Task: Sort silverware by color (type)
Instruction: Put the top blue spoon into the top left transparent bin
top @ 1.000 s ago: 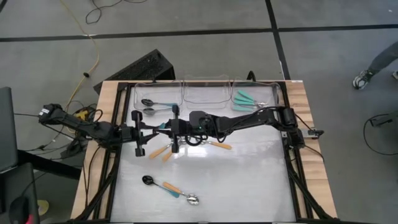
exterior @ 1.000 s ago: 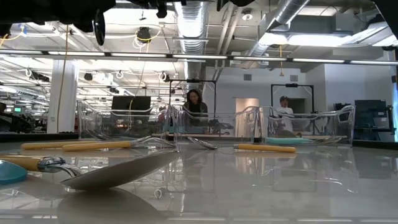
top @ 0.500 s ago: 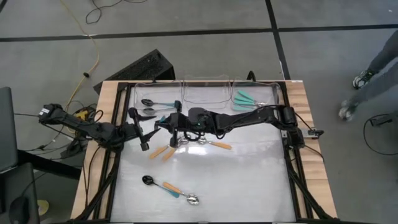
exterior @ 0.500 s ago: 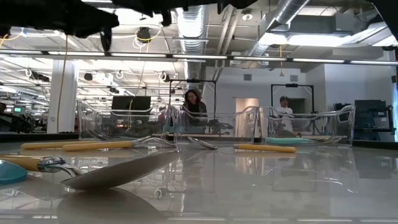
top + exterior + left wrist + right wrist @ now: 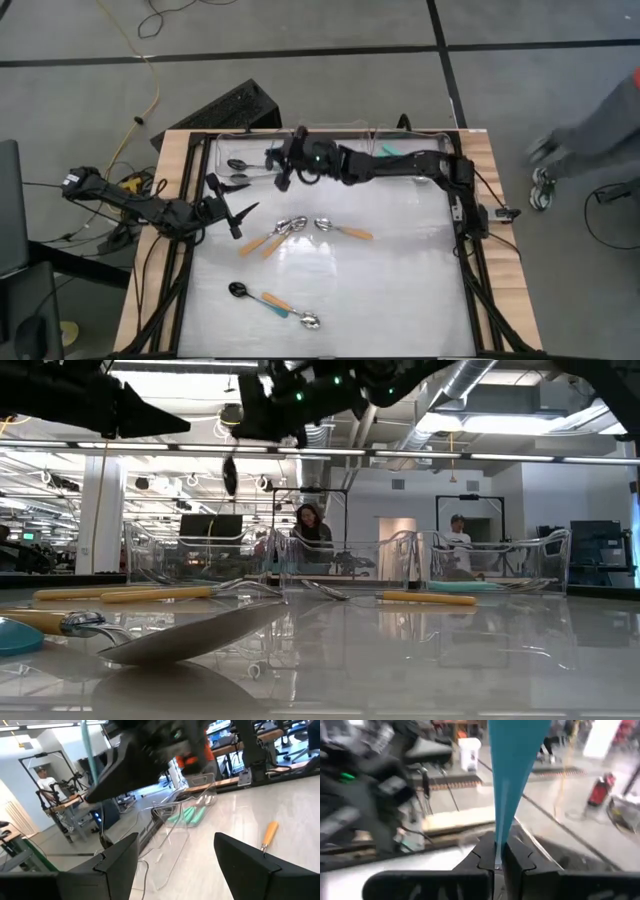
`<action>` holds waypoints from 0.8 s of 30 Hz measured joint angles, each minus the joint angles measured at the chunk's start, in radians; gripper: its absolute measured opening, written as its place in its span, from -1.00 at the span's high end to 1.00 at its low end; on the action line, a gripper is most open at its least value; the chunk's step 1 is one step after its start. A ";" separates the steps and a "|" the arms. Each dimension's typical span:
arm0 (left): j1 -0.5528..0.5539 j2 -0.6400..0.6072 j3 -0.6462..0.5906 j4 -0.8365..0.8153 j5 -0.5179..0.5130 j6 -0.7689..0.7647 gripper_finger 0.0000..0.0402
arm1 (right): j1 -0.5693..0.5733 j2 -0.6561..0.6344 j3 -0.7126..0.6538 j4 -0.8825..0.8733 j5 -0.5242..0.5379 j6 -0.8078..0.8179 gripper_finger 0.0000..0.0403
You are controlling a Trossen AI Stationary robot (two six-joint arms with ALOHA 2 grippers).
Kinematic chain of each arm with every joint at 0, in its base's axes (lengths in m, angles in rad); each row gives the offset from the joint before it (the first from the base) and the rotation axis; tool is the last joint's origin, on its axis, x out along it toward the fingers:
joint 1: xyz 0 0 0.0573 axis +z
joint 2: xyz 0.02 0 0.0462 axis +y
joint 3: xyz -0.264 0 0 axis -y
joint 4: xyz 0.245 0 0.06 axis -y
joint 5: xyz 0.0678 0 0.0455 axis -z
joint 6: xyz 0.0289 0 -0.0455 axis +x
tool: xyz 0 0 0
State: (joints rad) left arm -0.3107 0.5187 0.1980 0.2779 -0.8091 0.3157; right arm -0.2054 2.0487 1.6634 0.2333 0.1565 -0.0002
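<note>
My right gripper (image 5: 283,170) hangs over the far left of the table, by the left clear bin (image 5: 222,146), shut on a spoon with a blue handle (image 5: 512,770) and a dark bowl (image 5: 229,475). My left gripper (image 5: 238,208) stands open at the table's left, nothing between its fingers (image 5: 176,840). Two black-bowled spoons (image 5: 240,171) lie in the left bin. Teal-green spoons (image 5: 393,157) lie in the right bin. Orange-handled spoons (image 5: 268,238) rest flat on the table's middle. My right gripper pinches the spoon's blue handle (image 5: 496,837) between its two fingertips. The handle stands upright, crosswise to the fingers. The spoon is lifted clear of the table, and its dark bowl hangs below the gripper.
A middle clear bin (image 5: 330,147) stands between the other two at the far edge. Another orange-handled spoon (image 5: 344,230) lies mid-table, and two more spoons (image 5: 273,302) lie near the front. People show in the room beyond, and one passes on the floor to the table's right.
The two grippers met over the table's middle at the blue-handled spoon. My left gripper has let go and drawn back toward the left edge. My right gripper has carried the spoon toward the far left bin.
</note>
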 joint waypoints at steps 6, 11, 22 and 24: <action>0.000 0.000 0.000 0.000 0.000 -0.028 -0.22 | -0.071 0.000 0.000 -0.119 -0.023 0.052 0.83; 0.000 0.000 0.000 0.000 0.004 -0.041 -0.22 | -0.083 0.001 0.000 -0.112 -0.040 0.023 0.83; 0.000 0.000 0.000 0.000 0.002 -0.049 -0.22 | -0.111 0.006 0.127 -0.122 -0.070 -0.032 0.83; 0.000 0.000 0.000 0.000 0.002 -0.051 -0.22 | -0.113 0.040 0.194 -0.170 -0.080 -0.043 0.83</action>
State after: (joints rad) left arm -0.3107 0.5189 0.1978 0.2783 -0.8074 0.2649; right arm -0.3184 2.0889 1.8574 0.0630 0.0767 -0.0432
